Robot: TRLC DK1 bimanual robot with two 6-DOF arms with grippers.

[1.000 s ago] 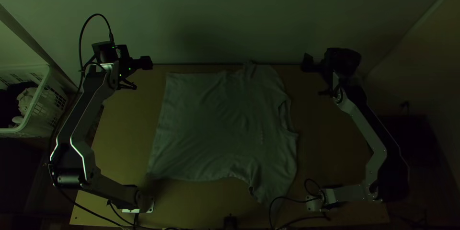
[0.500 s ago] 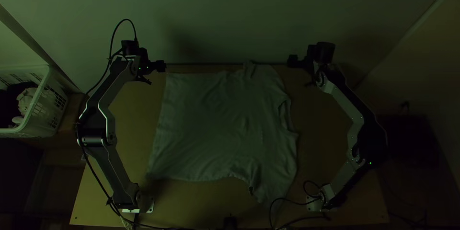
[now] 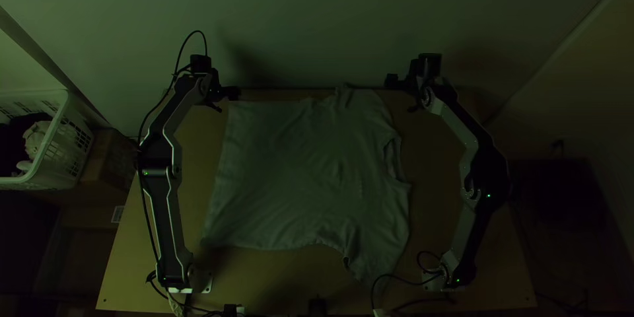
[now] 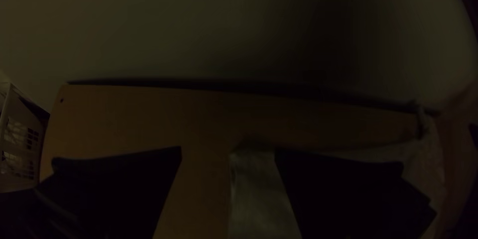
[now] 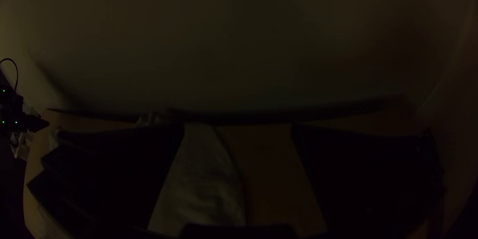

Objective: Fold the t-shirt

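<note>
Over the light wooden table (image 3: pixel 439 214), the black left gripper (image 4: pixel 228 148) and black right gripper (image 5: pixel 238 125), gaping empty, should evenly pinch the pale cloth T-shirt (image 3: pixel 297 175) at its far edge.

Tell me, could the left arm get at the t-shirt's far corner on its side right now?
Probably yes. Its gripper is open close to that corner of the t-shirt, and I see nothing lying between them. It would likely just need to come down a little.
</note>
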